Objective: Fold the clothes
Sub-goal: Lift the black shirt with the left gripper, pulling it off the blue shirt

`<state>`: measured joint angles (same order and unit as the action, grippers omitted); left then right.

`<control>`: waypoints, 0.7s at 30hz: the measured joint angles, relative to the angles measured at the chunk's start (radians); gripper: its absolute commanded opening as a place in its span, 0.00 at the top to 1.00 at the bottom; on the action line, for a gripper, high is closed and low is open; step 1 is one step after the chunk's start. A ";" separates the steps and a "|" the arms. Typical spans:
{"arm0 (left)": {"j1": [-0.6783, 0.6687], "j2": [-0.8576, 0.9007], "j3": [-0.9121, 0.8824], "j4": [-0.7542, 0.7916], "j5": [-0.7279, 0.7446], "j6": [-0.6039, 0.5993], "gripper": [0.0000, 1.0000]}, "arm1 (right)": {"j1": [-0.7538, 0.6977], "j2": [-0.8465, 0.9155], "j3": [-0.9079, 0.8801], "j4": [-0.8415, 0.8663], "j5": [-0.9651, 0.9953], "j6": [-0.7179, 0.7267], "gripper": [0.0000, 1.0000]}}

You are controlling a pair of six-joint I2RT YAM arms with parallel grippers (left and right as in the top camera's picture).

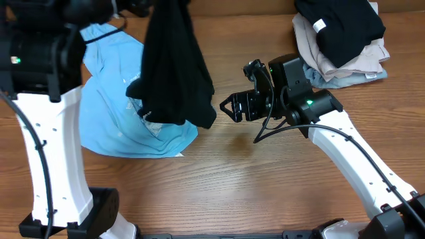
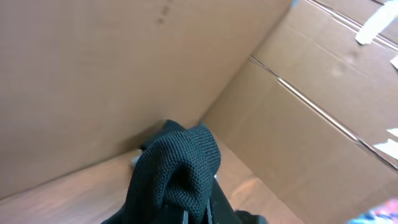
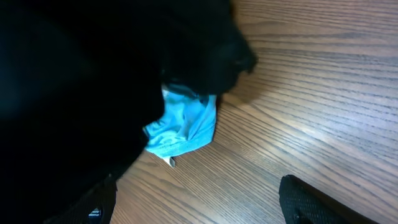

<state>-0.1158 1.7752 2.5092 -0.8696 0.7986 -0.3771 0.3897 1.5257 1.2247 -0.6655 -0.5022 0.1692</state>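
Observation:
The clothes, a black shirt point(image 1: 174, 66), hang bunched from the top of the overhead view, over a light blue garment. In the left wrist view my left gripper point(image 2: 196, 215) is shut on a fold of the black knit cloth point(image 2: 177, 171), held up high. My right gripper point(image 1: 230, 107) is well above the table just right of the shirt's lower edge, and it points left at it. Its jaws stand open, with only bare wood between its fingers point(image 3: 314, 202). In the right wrist view the shirt point(image 3: 93, 81) fills the left side, right beside the left finger.
A light blue garment point(image 1: 116, 99) lies spread on the table under the hanging shirt; a corner of it point(image 3: 183, 127) shows in the right wrist view. A pile with a black folded garment with a white tag point(image 1: 342, 26) on beige and grey-blue ones sits back right. Cardboard walls point(image 2: 280, 112) stand behind.

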 measured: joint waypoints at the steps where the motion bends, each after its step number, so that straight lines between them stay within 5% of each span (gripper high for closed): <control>1: -0.019 0.000 0.000 0.004 -0.009 -0.003 0.96 | -0.005 0.000 0.000 0.000 -0.011 0.003 0.13; 13: -0.126 0.010 0.000 0.141 -0.082 -0.015 0.96 | -0.036 -0.105 0.000 -0.019 -0.058 -0.025 0.10; 21: -0.126 0.010 0.000 0.178 -0.123 -0.039 0.96 | -0.036 -0.112 -0.004 -0.115 0.113 -0.037 0.07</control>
<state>-0.2420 1.7851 2.5092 -0.6914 0.6754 -0.4164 0.3538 1.4139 1.2209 -0.7807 -0.3897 0.1322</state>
